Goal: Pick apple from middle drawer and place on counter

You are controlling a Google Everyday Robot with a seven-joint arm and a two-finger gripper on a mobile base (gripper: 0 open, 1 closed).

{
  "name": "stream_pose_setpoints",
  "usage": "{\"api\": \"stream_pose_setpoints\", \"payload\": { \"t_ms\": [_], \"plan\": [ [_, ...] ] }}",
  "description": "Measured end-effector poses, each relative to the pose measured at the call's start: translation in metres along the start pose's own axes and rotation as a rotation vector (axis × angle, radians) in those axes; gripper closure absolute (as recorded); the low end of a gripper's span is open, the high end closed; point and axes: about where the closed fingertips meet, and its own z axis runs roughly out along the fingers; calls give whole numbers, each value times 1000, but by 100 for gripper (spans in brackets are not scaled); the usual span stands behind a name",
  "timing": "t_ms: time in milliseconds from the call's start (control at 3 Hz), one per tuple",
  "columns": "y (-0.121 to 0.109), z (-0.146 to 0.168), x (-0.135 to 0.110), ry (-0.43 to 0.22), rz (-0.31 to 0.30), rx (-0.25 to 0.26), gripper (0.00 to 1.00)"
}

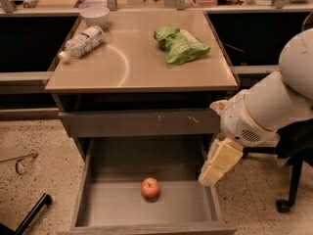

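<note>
The apple (150, 187) is small and red-orange and lies on the flat grey bottom of the open middle drawer (112, 204), near its centre. My gripper (216, 164) hangs pale yellow from the white arm. It is above the drawer's right wall, to the right of the apple, higher than it and apart from it. The beige counter (132, 65) tops the cabinet above the drawer.
On the counter lie a green bag (180, 44), a plastic bottle (82, 42) on its side and a white bowl (95, 14). The closed grey drawer front (142, 122) is above the open drawer. A chair base (288, 199) stands at the right on the floor.
</note>
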Motion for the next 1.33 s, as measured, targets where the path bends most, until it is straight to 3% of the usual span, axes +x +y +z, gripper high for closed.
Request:
{"api": "stream_pose_setpoints", "payload": {
  "t_ms": [333, 667, 1000, 1333],
  "plan": [
    [0, 0, 0, 0, 0, 0, 0],
    [-6, 40, -15, -79, -38, -32, 0],
    [-20, 127, -32, -172, -94, -79, 0],
    [-39, 200, -45, -285, -87, -72, 0]
  ]
}}
